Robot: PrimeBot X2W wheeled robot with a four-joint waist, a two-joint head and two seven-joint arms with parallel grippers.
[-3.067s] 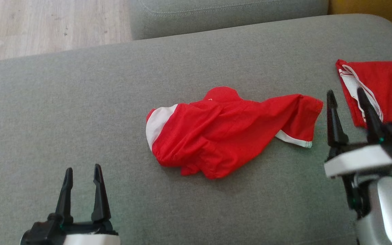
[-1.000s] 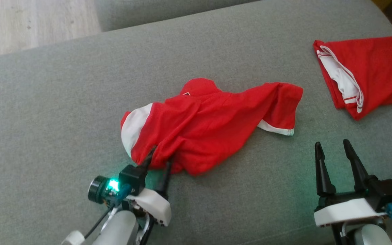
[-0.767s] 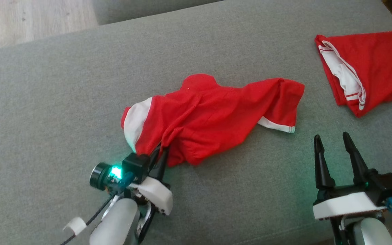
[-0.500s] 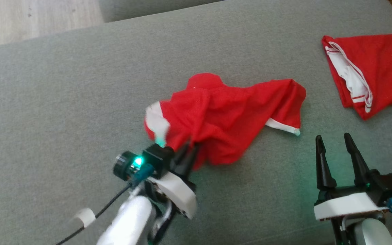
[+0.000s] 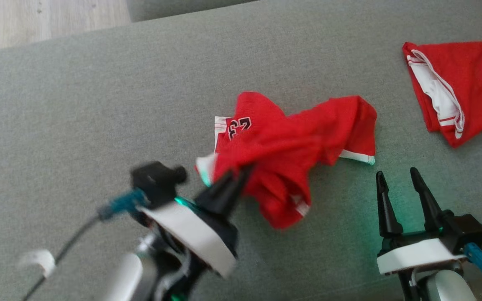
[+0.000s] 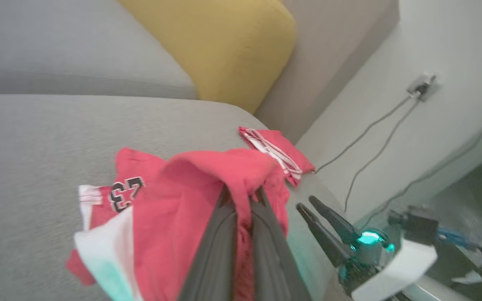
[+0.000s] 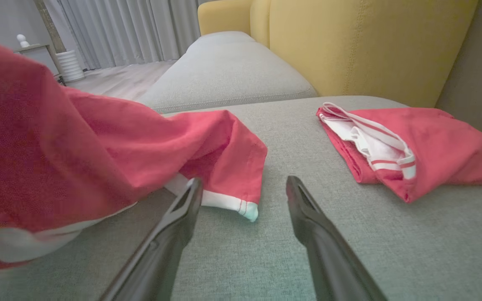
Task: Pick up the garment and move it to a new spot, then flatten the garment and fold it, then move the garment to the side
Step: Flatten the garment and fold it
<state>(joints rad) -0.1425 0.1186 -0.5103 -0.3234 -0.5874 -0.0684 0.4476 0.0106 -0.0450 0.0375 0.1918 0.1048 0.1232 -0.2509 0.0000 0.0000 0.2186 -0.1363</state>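
Garment (image 5: 291,138) soft, light, limp; left end effector (image 5: 241,173) clenched on bunched edge; right end effector (image 5: 396,175) released, near garment's white hem (image 5: 356,156): likely second hold.

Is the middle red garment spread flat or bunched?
Bunched. The red garment hangs in folds from the left gripper, jaws shut on it; its far end rests on the cushion.
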